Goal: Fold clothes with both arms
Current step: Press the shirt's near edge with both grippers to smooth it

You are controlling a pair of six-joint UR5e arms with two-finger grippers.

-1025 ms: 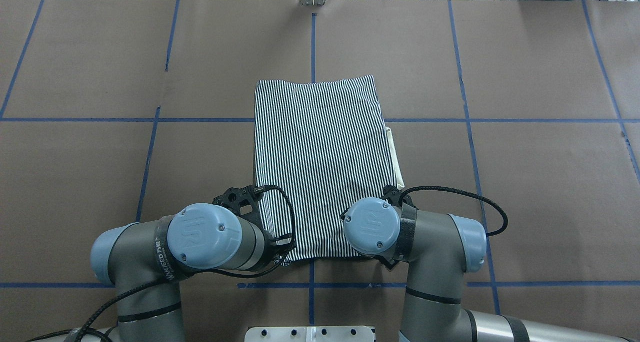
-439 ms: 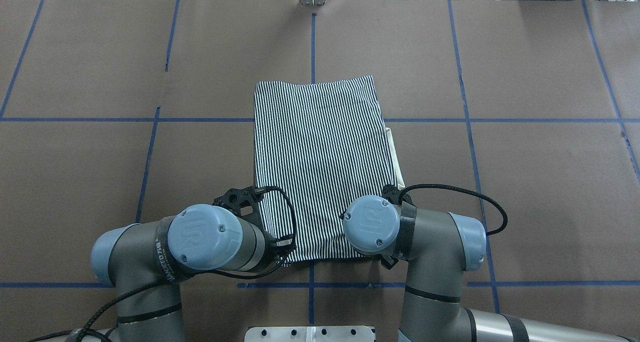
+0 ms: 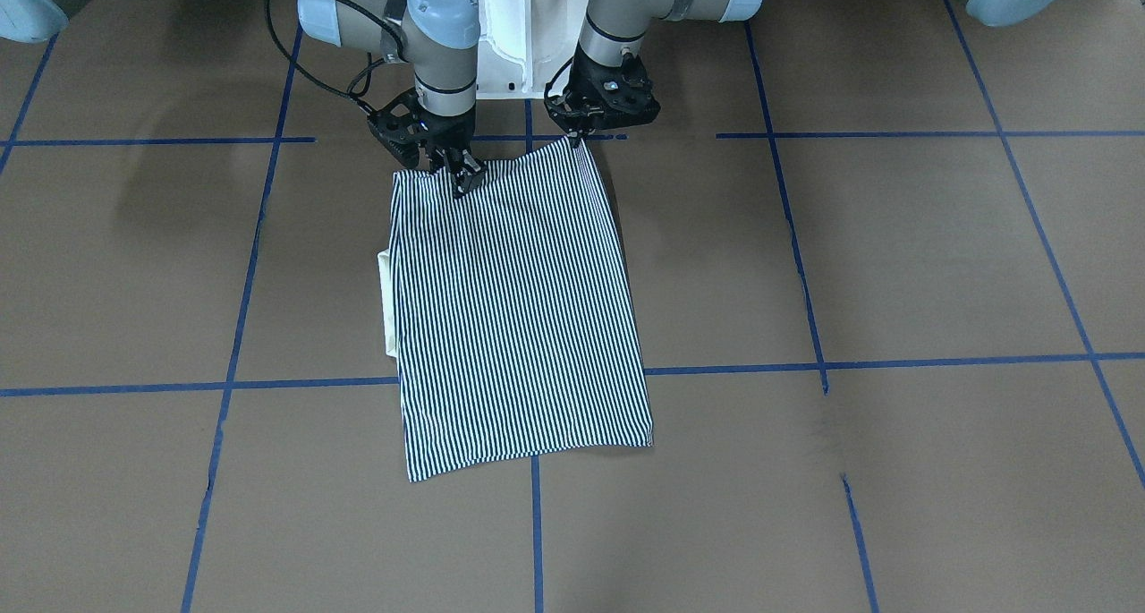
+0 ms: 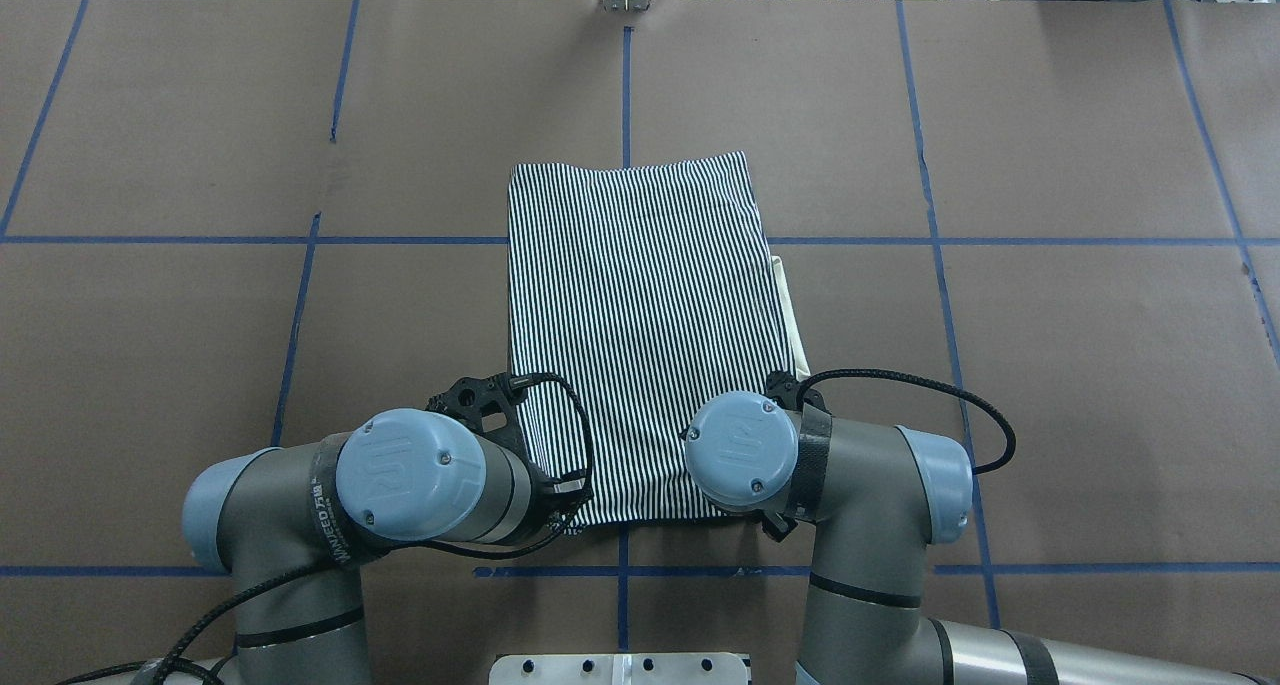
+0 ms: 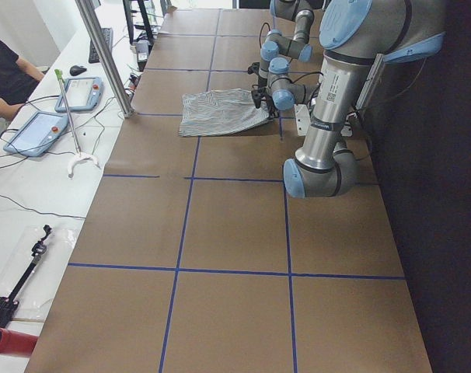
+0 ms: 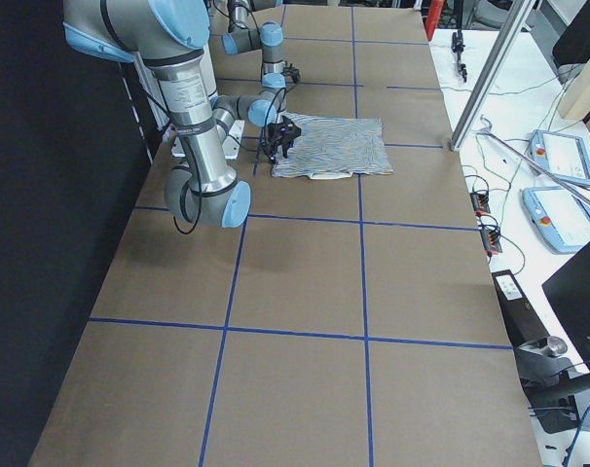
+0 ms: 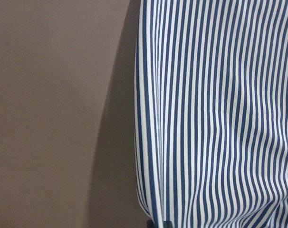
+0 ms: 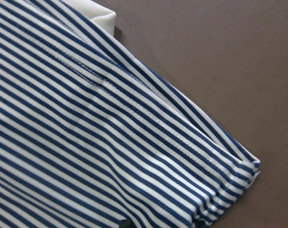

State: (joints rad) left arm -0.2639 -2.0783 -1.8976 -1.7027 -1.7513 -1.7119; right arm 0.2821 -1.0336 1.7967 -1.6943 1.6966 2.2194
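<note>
Polo shirt [image 3: 519, 318] lies folded into a striped rectangle at mid-worktop [image 3: 894, 255], flat except along the robot-side edge. Left tool [image 3: 577, 137] is clamped on one corner of that edge, with the cloth drawn up into a small peak. Right tool [image 3: 461, 176] has its fingers still closing on the other corner and is not clamped yet.

Risks, as I judge them: the stack is several layers thick, and a shallow pinch may take only the top ply, so the fold would open on the lift. An uneven rise of the two arms would skew the fold. The cream collar [image 3: 388, 300] juts out on the right-arm side and may drag out further.

The overhead view hides both tools under the wrist joints; only the front-facing view shows their fingers. The right wrist view alone shows the stacked hems at its corner
</note>
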